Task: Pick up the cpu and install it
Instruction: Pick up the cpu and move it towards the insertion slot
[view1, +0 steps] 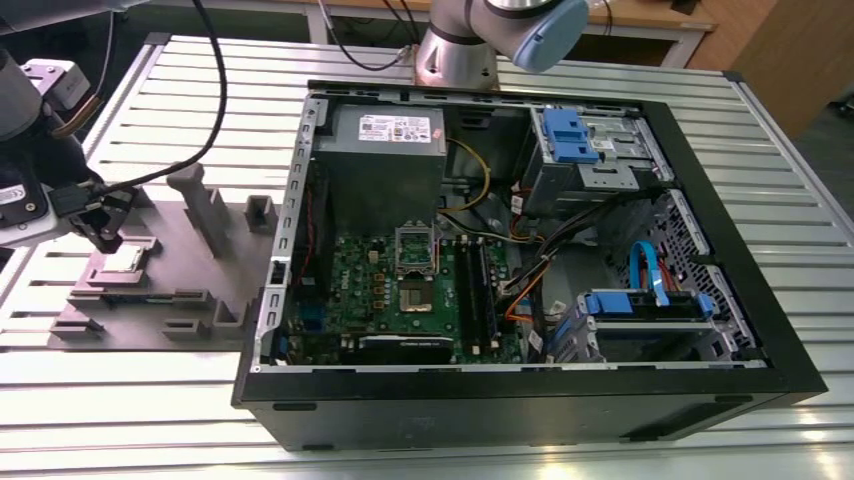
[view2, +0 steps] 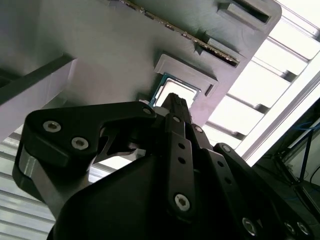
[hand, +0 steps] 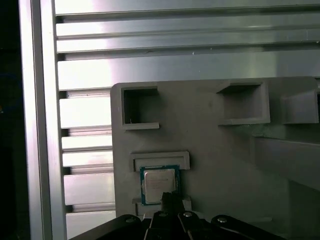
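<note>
The cpu, a small square chip with a silvery top, lies flat in a recess of the grey plastic tray at the exterior view's left. Both wrist views show the cpu seated between raised ledges of the tray. My gripper hangs directly over it, its black fingers meeting in one narrow tip at the chip's edge. The gripper is shut with nothing in it. Whether the tip touches the chip I cannot tell.
An open computer case lies to the exterior view's right of the tray. Inside it are the green motherboard with its shiny socket frame, a power supply and blue drive bays. Tall tray blocks stand beside the gripper.
</note>
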